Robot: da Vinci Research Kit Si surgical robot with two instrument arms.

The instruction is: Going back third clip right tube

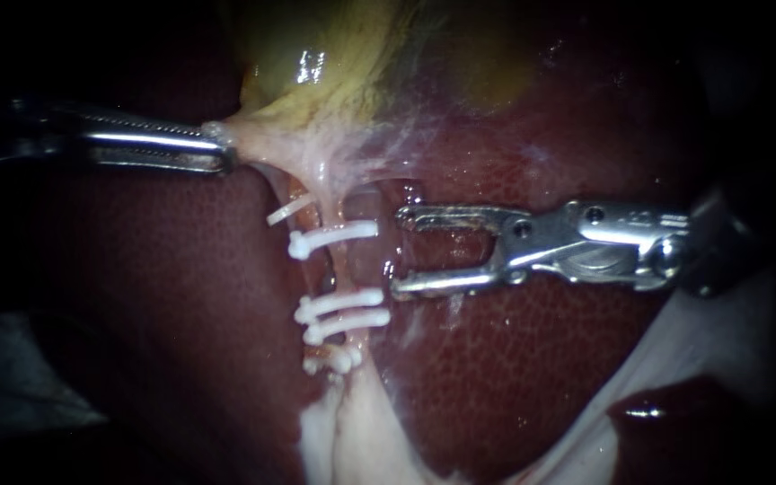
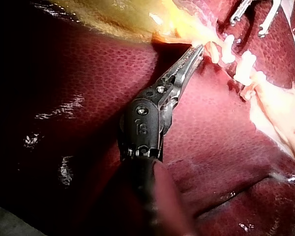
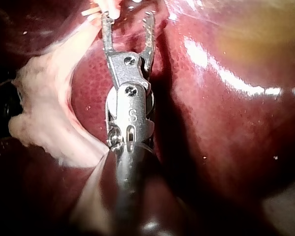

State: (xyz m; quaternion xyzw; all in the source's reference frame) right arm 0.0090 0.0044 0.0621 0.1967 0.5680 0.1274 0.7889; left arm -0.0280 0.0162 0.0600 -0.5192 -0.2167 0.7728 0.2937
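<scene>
- Jaws of my left instrument (image 1: 217, 148) are clamped together on the pale edge of the gallbladder (image 1: 316, 54), and tissue is stretched taut from their tip.
- The left wrist view shows the same: my left instrument (image 2: 196, 51) pinches pale tissue at its very tip, with dark red liver (image 2: 88, 73) under its shaft.
- My right instrument (image 1: 400, 251) has its 2 jaws spread wide with a clear gap, and nothing is held between them.
- The tube (image 1: 345, 265) is a thin pale strand just ahead of those open jaws, running from the stretched tissue down to a white mass of tissue.
- I cannot tell from the endoscope view whether this is the right tube.
- White clips sit across the tube: the upper clip (image 1: 334, 233) ends just beside 1 jaw tip.
- The paired clips (image 1: 343, 301) end just beside the other jaw tip, and the lowest clip (image 1: 334, 361) is beyond them.
- The tube itself does not touch either open jaw.
- In the right wrist view my right instrument (image 3: 128, 17) is open over the liver (image 3: 226, 123), with pale tissue beside its shaft.
</scene>
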